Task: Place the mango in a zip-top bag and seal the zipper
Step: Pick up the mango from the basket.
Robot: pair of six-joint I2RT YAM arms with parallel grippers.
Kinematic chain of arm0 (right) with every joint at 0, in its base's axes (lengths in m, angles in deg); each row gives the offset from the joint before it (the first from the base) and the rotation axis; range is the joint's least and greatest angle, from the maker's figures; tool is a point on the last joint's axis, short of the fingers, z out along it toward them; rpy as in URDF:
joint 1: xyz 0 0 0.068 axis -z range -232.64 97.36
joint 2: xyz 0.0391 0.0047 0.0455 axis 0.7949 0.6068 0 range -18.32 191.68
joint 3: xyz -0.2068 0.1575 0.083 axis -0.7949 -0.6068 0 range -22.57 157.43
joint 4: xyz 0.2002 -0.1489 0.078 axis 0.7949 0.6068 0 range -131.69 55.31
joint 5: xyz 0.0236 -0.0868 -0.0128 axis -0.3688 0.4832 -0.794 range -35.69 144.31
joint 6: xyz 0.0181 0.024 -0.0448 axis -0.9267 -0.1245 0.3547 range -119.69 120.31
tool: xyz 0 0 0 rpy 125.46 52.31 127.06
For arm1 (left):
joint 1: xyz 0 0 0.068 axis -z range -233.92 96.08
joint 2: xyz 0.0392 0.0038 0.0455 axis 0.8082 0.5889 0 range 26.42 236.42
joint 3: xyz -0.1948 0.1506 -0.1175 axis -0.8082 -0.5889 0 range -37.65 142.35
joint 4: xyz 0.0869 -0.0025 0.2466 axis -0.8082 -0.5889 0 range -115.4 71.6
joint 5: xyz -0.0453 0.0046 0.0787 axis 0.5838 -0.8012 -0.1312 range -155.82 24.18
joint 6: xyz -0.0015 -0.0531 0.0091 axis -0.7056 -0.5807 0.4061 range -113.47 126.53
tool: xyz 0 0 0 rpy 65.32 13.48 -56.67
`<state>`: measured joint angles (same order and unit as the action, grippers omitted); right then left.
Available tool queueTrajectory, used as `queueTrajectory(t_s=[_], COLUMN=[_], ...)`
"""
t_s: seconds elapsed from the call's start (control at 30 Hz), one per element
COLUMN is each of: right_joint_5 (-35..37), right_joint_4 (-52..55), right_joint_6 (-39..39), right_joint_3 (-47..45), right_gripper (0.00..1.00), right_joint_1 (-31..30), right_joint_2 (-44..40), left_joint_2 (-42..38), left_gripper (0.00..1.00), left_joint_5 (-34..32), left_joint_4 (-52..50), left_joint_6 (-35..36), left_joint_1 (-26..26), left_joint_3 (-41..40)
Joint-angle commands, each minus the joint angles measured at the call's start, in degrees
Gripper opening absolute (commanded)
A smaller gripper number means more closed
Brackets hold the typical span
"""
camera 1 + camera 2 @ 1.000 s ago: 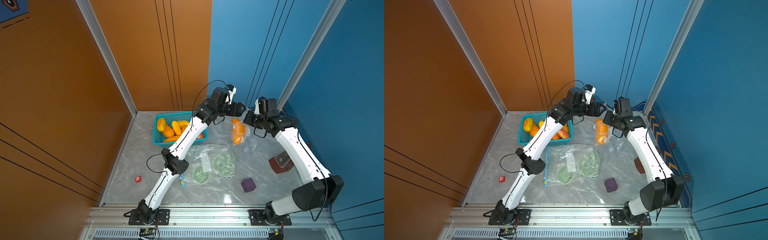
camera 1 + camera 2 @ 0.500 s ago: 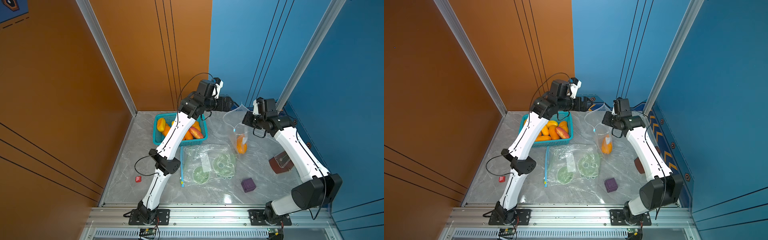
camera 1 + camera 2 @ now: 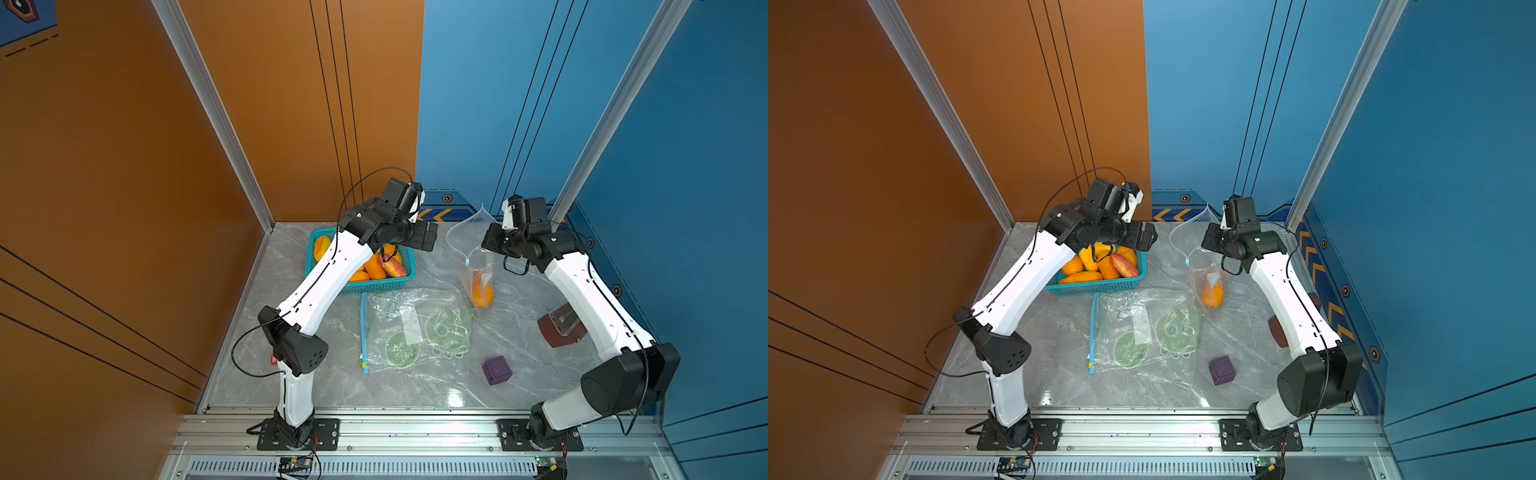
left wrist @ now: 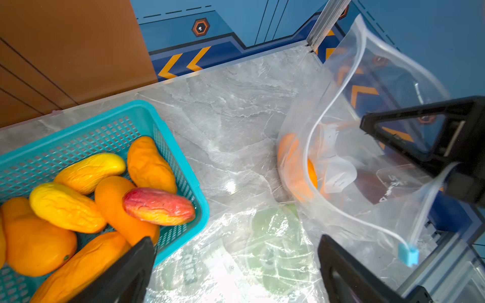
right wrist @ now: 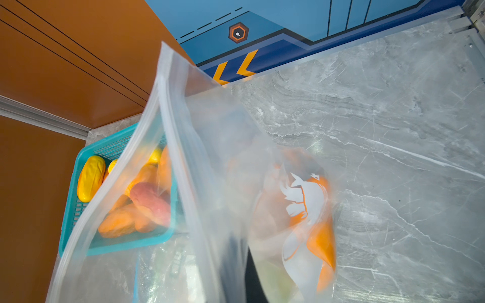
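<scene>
While the right hand (image 3: 487,244) is pressed together on the top edge of the zip-top bag (image 3: 468,243), the bag hangs from it with its mouth gaping. In the left wrist view the zipper track bows wide, and the blue slider (image 4: 408,255) sits at the track's end near that hand. The mango (image 3: 482,291) lies inside, at the bottom of the bag; whether the bag's low end rests on the desk (image 3: 519,328) cannot be told. The left hand (image 3: 427,242) is spread wide and holds nothing. It is poised over the side of the teal basket (image 3: 374,286) that faces the bag, above the other mangoes (image 3: 376,266), and is apart from the bag. A second clear bag (image 3: 415,332) lies flat on the desk, with a purple cube (image 3: 496,370) near it.
</scene>
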<state>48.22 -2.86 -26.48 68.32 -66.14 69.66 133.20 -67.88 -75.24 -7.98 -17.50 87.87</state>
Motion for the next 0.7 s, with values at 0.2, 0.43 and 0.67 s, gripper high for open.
queueTrajectory(t_s=[0.2,0.43,0.67], right_joint_5=[-0.5,-0.3,0.4], right_joint_4=[-0.7,-0.7,-0.6], right_joint_6=[1.8,2.1,2.1], right_joint_3=[1.4,2.0,2.1], right_gripper=[0.0,0.0,0.0], right_joint_1=[-1.0,-1.6,-2.0], right_joint_2=[1.0,1.7,2.0], left_joint_2=[-24.8,-38.9,-33.3], left_gripper=[0.98,0.98,0.98], left_joint_5=[-8.8,-11.3,-2.6], left_joint_4=[21.8,54.5,62.2], left_joint_6=[-1.9,-5.5,-16.0], left_joint_1=[-3.4,-7.6,-15.6], left_joint_3=[-35.5,-63.9,-68.9])
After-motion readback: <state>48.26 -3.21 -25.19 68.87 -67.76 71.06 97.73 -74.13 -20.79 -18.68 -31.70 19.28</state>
